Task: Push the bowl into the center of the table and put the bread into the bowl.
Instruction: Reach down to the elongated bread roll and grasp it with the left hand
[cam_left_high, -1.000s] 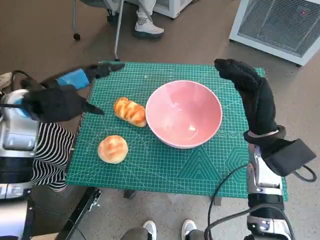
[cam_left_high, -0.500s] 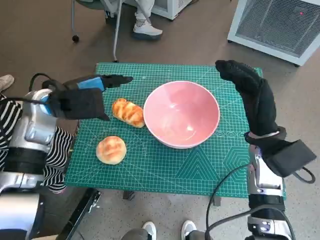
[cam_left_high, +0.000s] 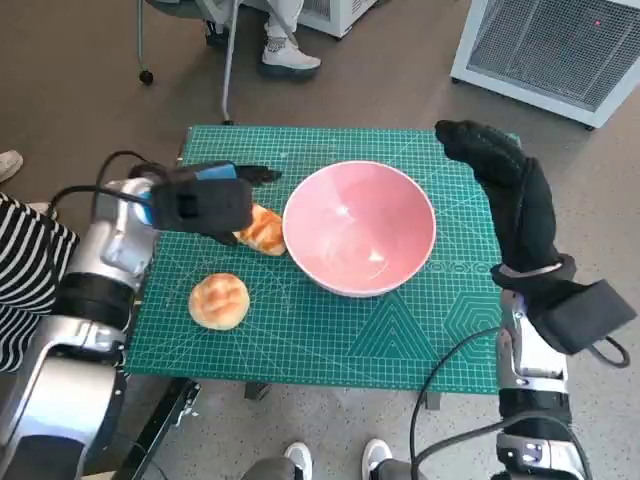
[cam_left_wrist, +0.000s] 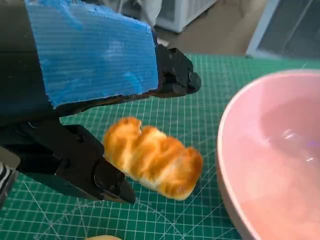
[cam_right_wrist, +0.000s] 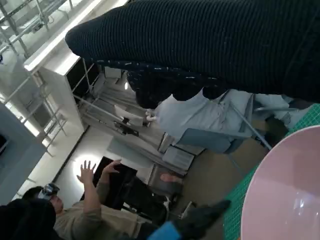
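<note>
A pink bowl (cam_left_high: 360, 227) is seen near the middle of the green cutting mat (cam_left_high: 400, 330) that covers the worktop; nothing is held in the bowl, only glare on its inner wall; an elongated glazed bread (cam_left_high: 264, 230) is laid on the mat just beside the bowl's rim on the robot's left side, and in the left wrist view (cam_left_wrist: 152, 157) a narrow strip of mat is seen between it and the rim; a round bread roll (cam_left_high: 219, 300) is placed nearer the robot, apart from both; the left robot hand (cam_left_high: 205, 200) is held over the elongated bread with its blue-taped back upward; its fingers (cam_left_wrist: 175, 75) are spread wide to either side of the bread, and nothing is gripped; whether the bread is touched cannot be told; the right robot hand (cam_left_high: 490, 160) is raised by the far right part of the mat, beyond the bowl, its gloved fingers extended and holding nothing; a seated person is seen in the right wrist view, and a shoe (cam_left_high: 290, 55) on the floor past the worktop
</note>
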